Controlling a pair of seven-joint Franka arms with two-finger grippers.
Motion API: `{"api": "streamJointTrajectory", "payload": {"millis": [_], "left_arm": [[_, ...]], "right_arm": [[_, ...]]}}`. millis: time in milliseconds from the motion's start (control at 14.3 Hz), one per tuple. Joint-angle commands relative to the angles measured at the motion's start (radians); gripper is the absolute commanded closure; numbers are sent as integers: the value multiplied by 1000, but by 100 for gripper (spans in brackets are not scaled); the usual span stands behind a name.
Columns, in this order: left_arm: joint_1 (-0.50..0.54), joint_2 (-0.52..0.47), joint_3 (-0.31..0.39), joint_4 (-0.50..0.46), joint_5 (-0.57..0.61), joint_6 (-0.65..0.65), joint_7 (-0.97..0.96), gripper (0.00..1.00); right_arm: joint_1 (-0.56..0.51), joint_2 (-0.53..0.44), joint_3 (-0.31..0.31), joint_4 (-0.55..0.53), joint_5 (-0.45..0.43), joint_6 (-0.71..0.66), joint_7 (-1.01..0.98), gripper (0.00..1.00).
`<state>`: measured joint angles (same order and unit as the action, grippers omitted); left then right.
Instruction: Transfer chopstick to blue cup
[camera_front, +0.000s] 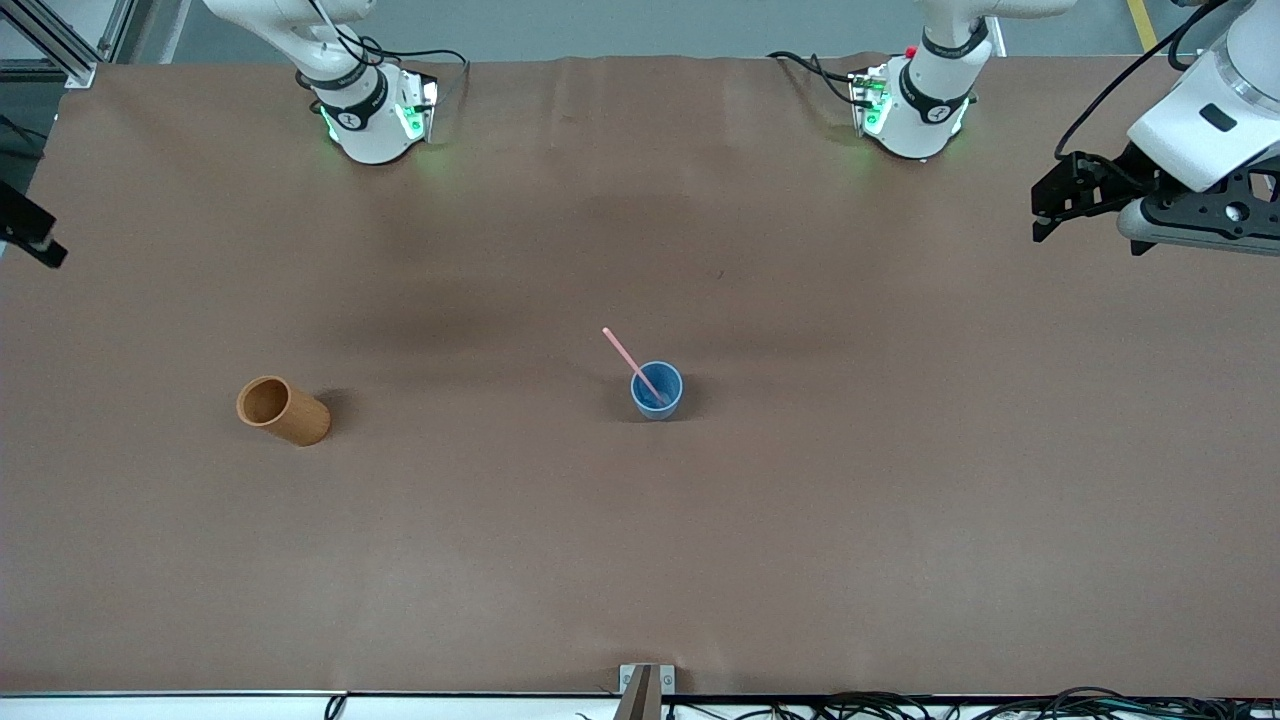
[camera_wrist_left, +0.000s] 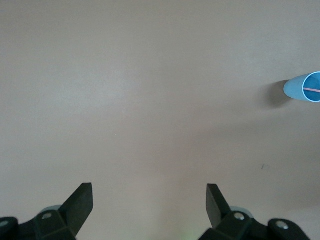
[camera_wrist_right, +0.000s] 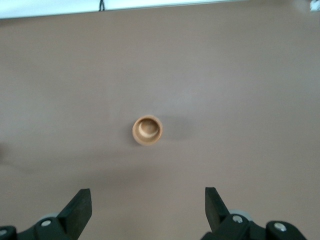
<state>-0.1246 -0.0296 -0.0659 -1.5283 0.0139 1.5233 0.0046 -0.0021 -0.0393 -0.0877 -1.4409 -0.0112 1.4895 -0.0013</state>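
— What stands in our way on the tabletop (camera_front: 900, 520)?

— Only two things, well apart: the blue cup (camera_front: 657, 391) near the middle, the chopstick (camera_front: 633, 365) leaning out of it toward the robots' bases, and the orange-brown cup (camera_front: 283, 410) toward the right arm's end.

— And between them?

— Bare tabletop; we see open room around both cups.

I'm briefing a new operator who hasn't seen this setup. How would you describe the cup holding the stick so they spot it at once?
On the brown table, look near the middle, roughly midway between the two arms' ends. There the blue cup stands upright with the pale-pink chopstick leaning out of it. The only other cup, the orange-brown cup toward the right arm's end, is taller and empty.
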Motion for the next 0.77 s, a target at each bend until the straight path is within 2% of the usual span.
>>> {"api": "streamJointTrajectory", "payload": {"millis": [0, 698], "left_arm": [[0, 11, 1, 27, -15, -14, 9, 0], [2, 11, 1, 27, -15, -15, 9, 0]], "right_arm": [[-16, 9, 16, 47, 56, -112, -11, 0], [-19, 32, 19, 36, 40, -78, -57, 0]]}}
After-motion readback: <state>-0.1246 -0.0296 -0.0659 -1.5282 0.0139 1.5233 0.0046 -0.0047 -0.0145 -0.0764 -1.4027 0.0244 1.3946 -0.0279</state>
